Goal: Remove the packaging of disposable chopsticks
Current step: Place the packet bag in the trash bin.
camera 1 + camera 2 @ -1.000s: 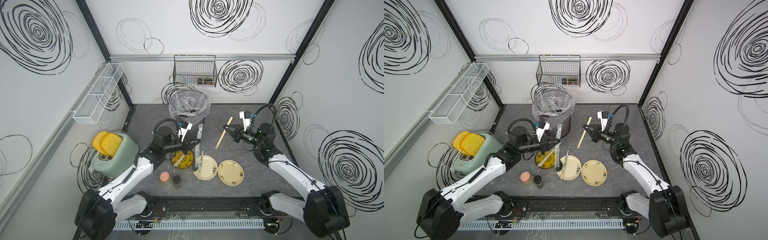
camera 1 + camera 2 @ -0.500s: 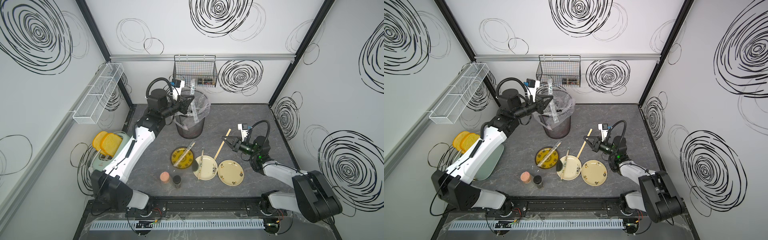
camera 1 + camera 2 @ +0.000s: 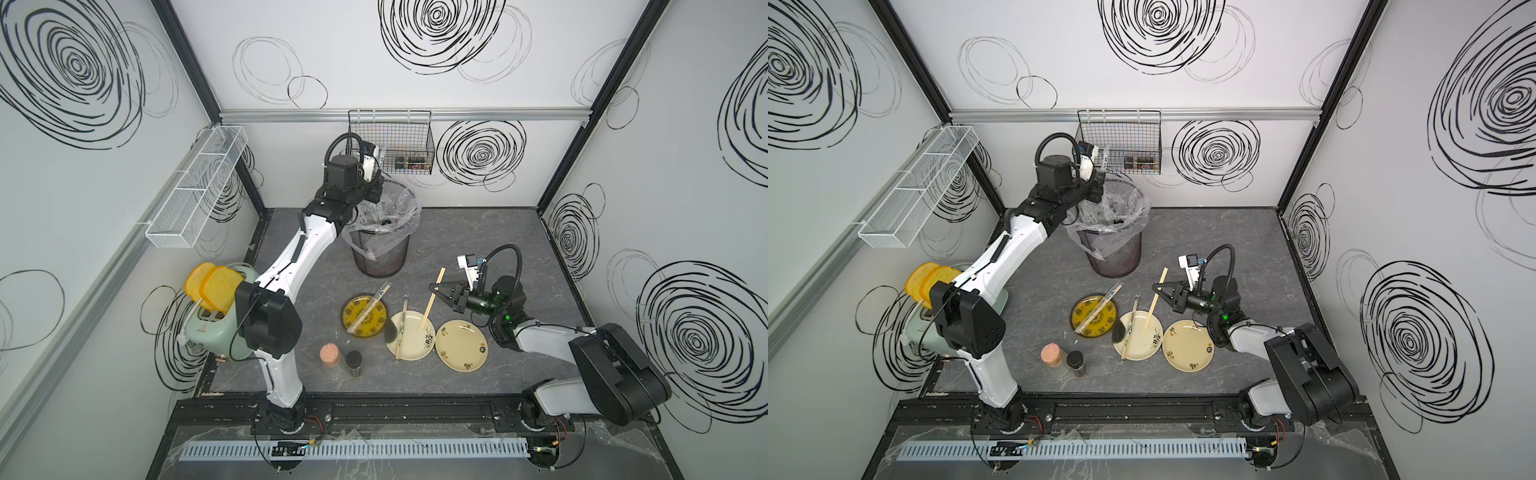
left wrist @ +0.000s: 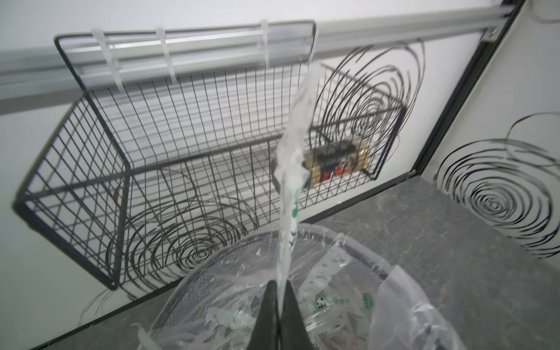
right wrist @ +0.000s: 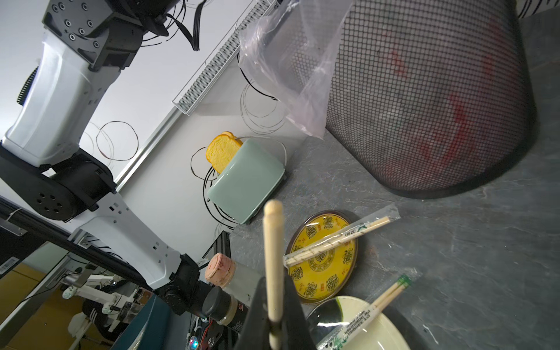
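Tightly, left gripper (image 4: pixel 280 283) pinching crinkly clear sleeve (image 4: pixel 292 169) (limp, flat), right gripper (image 5: pixel 274 280) clamping smooth pale chopstick (image 5: pixel 272 242).

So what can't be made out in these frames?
Bin contents, both top views: masked by crinkled liner.
Wrapper print, left wrist view: motion-blurred.
Box in wire basket, both top views: too small to identify.
Chopsticks, gripped end, right wrist view: hidden inside right gripper.
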Motion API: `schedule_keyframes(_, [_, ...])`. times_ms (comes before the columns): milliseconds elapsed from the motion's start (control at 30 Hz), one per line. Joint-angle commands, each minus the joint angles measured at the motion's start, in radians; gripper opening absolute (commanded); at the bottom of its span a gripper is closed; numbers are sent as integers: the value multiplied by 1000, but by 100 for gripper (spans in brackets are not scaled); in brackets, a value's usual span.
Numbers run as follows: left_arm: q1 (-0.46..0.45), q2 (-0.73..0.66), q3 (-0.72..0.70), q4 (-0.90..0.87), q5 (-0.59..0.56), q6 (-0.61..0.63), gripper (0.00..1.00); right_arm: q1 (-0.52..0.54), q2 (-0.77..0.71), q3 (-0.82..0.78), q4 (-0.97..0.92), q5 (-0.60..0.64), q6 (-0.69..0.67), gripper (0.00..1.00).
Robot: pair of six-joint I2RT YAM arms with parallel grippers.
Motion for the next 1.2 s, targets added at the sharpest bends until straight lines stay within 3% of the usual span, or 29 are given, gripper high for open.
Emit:
schedule_keyframes(0, [-16,50,55,-114,-65,99,0,1,-13,31,-15,31,-32,0])
schedule_keyframes(333, [-44,227,208,-395,-101,190,0,6,29,38,-25,35,-24,0])
schedule_keyframes(767, [-38,330,277,-557,-158,291,1,12,64,44,13,28,-10,0])
schedule_keyframes(867, [-47,372,303,-589,-229,306,0,16,68,46,13,24,-11,0])
schedule_keyframes(967, [-49,390,299,-588,-207,305,0,22,68,47,12,30,-14,0])
schedule_keyframes(1033, [-50,401,294,-584,-190,299,3,25,72,49,10,32,-17,0])
schedule_keyframes(1067, [-52,407,292,-580,-190,294,9,27,75,50,10,33,-18,0])
schedule_keyframes(1167, [-51,424,290,-577,-195,282,17,30,86,57,6,25,-19,0])
